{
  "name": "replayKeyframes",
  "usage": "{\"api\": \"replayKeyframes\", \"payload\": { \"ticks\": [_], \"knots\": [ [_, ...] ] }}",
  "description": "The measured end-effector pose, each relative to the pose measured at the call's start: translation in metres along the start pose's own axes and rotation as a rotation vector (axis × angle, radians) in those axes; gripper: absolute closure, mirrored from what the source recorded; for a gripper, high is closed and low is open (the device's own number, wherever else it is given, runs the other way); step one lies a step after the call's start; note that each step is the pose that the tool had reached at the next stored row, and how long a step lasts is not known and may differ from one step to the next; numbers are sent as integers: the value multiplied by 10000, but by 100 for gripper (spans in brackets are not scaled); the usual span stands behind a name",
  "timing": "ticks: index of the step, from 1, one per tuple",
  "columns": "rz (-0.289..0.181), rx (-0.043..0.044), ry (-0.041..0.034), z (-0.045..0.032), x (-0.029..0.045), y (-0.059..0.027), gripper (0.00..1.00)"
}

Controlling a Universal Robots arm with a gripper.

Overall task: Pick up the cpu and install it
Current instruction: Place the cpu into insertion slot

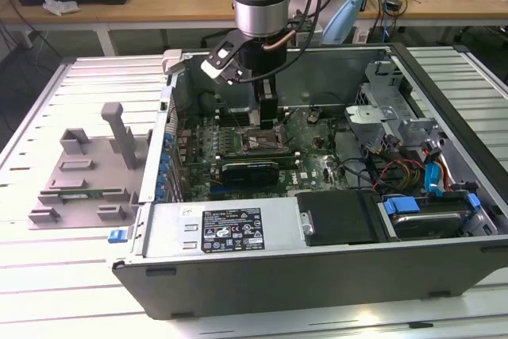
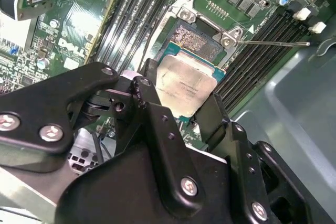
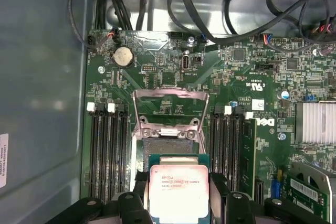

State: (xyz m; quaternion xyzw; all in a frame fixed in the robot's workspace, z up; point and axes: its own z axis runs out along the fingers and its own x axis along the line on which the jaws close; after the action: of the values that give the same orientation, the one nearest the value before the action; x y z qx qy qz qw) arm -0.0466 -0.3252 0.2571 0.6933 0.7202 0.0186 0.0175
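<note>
the arm reaches down into the open case (image 1: 238, 275), which lies on its side on the table (image 1: 48, 291), so the board (image 1: 313, 166) faces up and the gripper (image 1: 267, 109) can come at it from straight above. the gripper is closed to just the chip's width and has the cpu (image 3: 178, 187) pinched by two opposite edges, one finger (image 3: 137, 192) on each side; gripping the edges leaves the underside free to meet the socket (image 3: 167, 141). in the exterior view the gripper hangs over the middle of the board, well apart from the grey fixture (image 1: 87, 172) on the table. in both wrist views the cpu (image 2: 185, 83) sits between the dark fingers (image 2: 212, 111), just over the near part of the socket. whether it touches the socket i cannot tell. the load plate (image 3: 168, 94) stands swung back and the lever (image 2: 273, 43) lies out to the side, which leaves the socket bare to take the chip. the cpu lies flat, level with the board, silver top up toward the wrist and a thin green rim showing at the socket side. it is close to square, so it has no clear long axis; its edges run in line with the socket's sides and the ram slots (image 3: 107, 150), and its lines of print run from finger to finger.
</note>
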Motion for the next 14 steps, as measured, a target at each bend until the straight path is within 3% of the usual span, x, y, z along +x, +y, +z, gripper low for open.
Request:
{"api": "replayKeyframes", "payload": {
  "ticks": [14],
  "knots": [
    [-454, 1, 24, 144, 0, -7, 46]
  ]
}}
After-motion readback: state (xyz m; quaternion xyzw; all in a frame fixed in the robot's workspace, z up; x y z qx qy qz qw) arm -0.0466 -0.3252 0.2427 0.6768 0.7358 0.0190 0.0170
